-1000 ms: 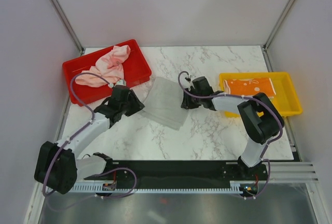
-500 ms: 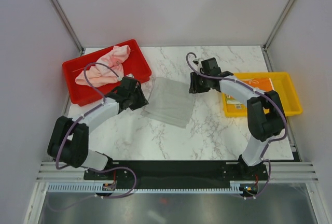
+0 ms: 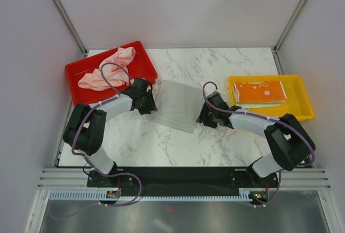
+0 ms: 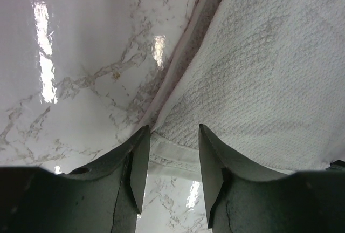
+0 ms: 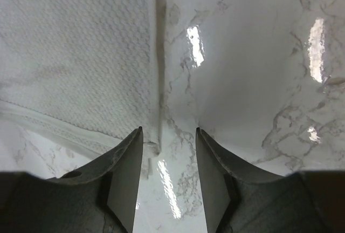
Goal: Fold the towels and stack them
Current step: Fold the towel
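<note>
Grey-white towel (image 3: 175,103) lies flat on the marble table (image 3: 226,66), right btwn my two claws. L claw (image 3: 151,104) is down low at its left edge, R claw (image 3: 201,117) down low at its right edge.

L wrist cam: L claw (image 4: 171,175) is released, jaws parted, nothing pinched. The towel (image 4: 259,71) spreads ahead and to the right of it, waffle weave clear. The stitched hem runs across the gap btwn the jaws, lying under them. Bare table (image 4: 81,55) ahead-left.

R wrist cam: R claw (image 5: 168,182) is also released, jaws apart, gripping nothing. The towel (image 5: 75,49) sits ahead and to the left, its near corner just beside the left jaw. Glossy table (image 5: 242,55) fills the gap and everything ahead-right. Can't tell if either tip touches the cloth.

Further out, beyond the L claw and to its left: a pink towel (image 3: 108,71) crumpled in the red tray (image 3: 73,84). Beyond the R claw and to its right: an orange-print towel (image 3: 260,90), folded flat atop a pale layer in the yellow tray (image 3: 302,111).
</note>
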Tool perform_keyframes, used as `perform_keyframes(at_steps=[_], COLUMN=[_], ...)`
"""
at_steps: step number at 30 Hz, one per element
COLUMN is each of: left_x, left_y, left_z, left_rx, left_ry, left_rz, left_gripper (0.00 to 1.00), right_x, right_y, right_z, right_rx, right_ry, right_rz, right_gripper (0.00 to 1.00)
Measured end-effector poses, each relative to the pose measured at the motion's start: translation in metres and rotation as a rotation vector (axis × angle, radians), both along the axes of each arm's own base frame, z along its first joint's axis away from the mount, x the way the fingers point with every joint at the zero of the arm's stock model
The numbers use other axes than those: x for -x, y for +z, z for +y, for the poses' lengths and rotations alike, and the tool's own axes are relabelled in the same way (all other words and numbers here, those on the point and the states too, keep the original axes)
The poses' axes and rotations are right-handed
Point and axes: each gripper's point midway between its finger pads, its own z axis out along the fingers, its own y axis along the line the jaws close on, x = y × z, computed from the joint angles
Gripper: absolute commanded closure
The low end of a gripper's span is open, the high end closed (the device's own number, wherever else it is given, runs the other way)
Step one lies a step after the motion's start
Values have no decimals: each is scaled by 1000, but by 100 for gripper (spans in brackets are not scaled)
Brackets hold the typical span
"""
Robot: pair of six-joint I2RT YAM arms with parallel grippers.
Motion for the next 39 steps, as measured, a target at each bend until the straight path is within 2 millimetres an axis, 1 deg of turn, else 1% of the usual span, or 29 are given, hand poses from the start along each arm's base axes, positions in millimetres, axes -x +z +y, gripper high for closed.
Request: perform_keyframes(at_steps=[4,10,11,14,15,17,18,21,26,29,34,36,39], left_x=[0,-1,-1,-1,-1,-1,-1,0,3,6,10,8,1], left_y=[-11,-10,-10,-10,-10,-10,-11,-11,-8,-4,1,6,21], left_z=[0,0,0,0,0,0,0,-1,-4,-5,3,5,6], left_rx=[-11,-10,-10,-10,-10,-9,-8,-3,6,8,-30,-43,-58], left_ry=[0,1,1,2,3,7,9,15,12,7,23,28,31], left_rz=[28,23,23,24,25,26,29,32,32,31,41,43,23], left_gripper=[52,52,52,58,65,75,82,98,98,98,98,98,98], right_x=[-4,2,3,3,4,3,3,2,-3,-6,-4,-3,-1], right_y=[0,0,0,-2,-3,-5,-6,-7,-5,4,20,23,27], right_z=[12,30,31,30,29,26,24,20,13,10,19,23,28], right_rx=[-48,-87,-88,-79,-75,-64,-59,-42,-12,-15,-64,-82,-105], right_ry=[-44,-69,-75,-102,-110,-129,-137,-149,-144,-127,-72,-54,-35], right_rz=[-52,-83,-84,-90,-90,-93,-92,-102,-129,-153,-171,-167,-161], right_gripper=[50,54,55,66,74,81,89,100,100,100,100,100,100])
